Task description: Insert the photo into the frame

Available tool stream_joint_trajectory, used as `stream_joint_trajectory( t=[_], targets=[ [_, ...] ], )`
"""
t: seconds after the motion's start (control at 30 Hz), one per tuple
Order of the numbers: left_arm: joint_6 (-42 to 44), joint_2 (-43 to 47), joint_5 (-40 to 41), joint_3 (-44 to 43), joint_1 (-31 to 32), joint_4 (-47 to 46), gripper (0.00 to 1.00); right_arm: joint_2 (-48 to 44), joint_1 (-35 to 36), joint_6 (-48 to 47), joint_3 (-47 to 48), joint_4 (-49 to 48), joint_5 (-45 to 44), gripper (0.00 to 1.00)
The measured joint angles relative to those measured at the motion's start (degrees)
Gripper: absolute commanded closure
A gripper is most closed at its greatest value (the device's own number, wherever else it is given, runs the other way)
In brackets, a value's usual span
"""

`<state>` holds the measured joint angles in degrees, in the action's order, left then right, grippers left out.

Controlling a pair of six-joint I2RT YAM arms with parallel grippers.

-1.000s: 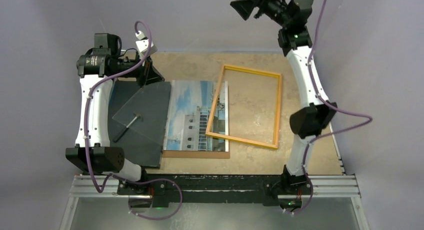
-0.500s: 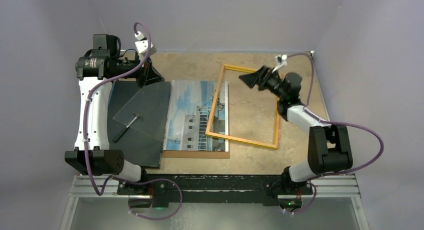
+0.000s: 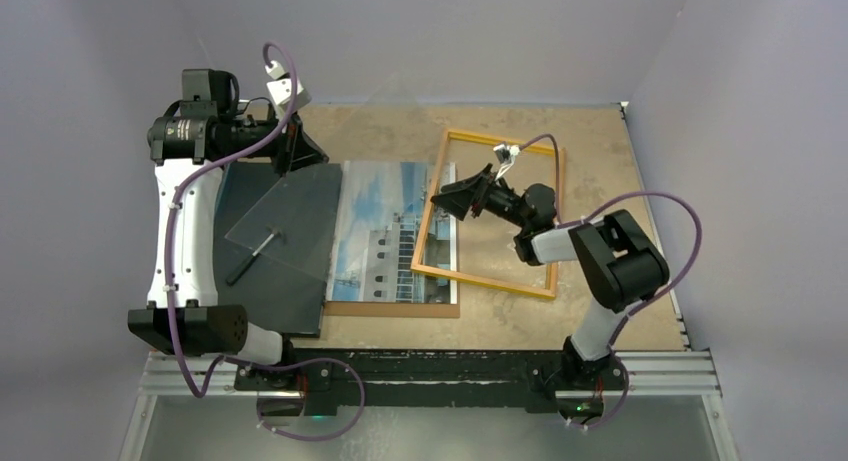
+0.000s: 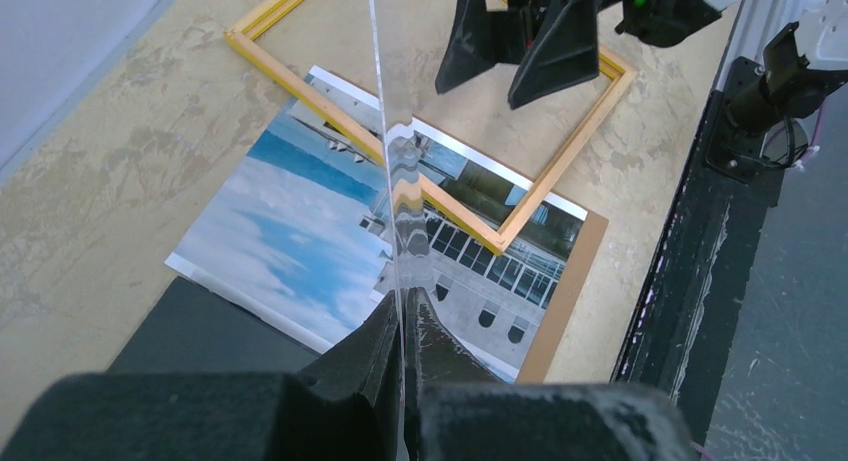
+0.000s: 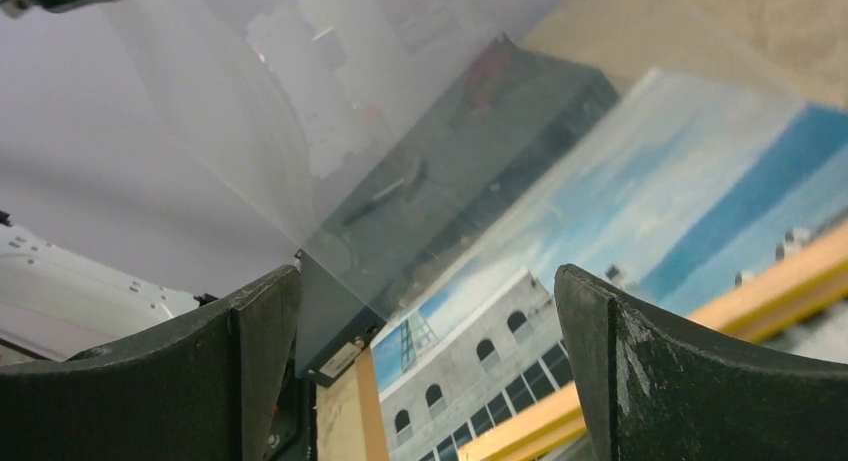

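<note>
**A:** Where do we find the photo (image 3: 385,231)?

**B:** We see it lying flat and face up on a brown backing board (image 3: 390,309), about the middle of the table (image 3: 380,131). The board shows as a strip along the photo's near edge. The sky is at the far end and the white building is nearer the arm bases.

**A:** And the frame (image 3: 482,282)?

**B:** We see it flat on the table to the right of the photo, turned a little askew. Its left rail crosses the photo's right part, so a strip of the print shows inside the yellow-orange border. The rest of the opening shows bare table.

**A:** What do we make of the left gripper (image 4: 405,311)?

**B:** We find it clenched on a clear pane (image 3: 280,231), pinching it at the far edge. In the left wrist view the pane runs edge-on straight up from between the fingers. From above, we see it tilted over a black board (image 3: 270,281) that lies just left of the photo.

**A:** And the right gripper (image 3: 447,196)?

**B:** We see it released, with its fingers spread wide and grasping nothing. It hovers over the frame's left rail, by the photo's right edge, and points towards the pane. It does not touch the frame.
</note>
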<state>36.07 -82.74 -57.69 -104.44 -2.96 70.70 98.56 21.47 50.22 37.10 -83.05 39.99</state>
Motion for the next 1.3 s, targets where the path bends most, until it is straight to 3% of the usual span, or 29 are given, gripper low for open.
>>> stream_joint_trajectory(
  t=[0.3, 0.73, 1.3],
  targets=[
    [-1.0, 0.0, 0.0, 0.0, 0.0, -0.8, 1.0, 7.3, 5.7, 1.8, -0.8, -2.6, -3.7, 0.01],
    [-4.2, 0.4, -0.5, 0.0, 0.0, -2.7, 1.0, 21.4, 11.2, 4.5, 7.1, -3.8, -10.9, 0.06],
    [-10.1, 3.7, 1.2, 2.7, 0.0, -8.9, 1.0, 19.3, 14.8, 6.6, 12.1, -3.8, -11.5, 0.09]
  ],
)
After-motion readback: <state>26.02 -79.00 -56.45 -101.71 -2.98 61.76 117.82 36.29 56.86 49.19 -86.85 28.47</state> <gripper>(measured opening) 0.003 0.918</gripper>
